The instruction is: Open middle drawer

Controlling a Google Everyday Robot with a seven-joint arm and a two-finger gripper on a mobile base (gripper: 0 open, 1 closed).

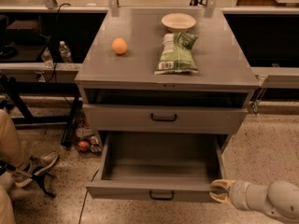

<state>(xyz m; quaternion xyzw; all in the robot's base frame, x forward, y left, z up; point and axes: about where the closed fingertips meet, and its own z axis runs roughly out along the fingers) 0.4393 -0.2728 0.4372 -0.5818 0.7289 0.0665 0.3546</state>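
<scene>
The middle drawer [159, 190] is pulled far out of the grey cabinet, and its deep plain tray [161, 160] shows empty. Its low front panel carries a small black handle [161, 195]. My gripper [218, 192] is at the right end of that front panel, with its pale fingers [223, 185] closed around the panel's corner. My white arm [271, 202] comes in from the lower right. The taller-fronted drawer [163, 118] above is pushed in. The lowest drawer is hidden.
On the cabinet top [140, 64] lie an orange [119, 45], a green chip bag [176, 52] and a pale bowl [178, 21]. A person's leg and shoe [32, 164] are at the left. Water bottles [64, 52] and a black stand [70, 125] are beside the cabinet.
</scene>
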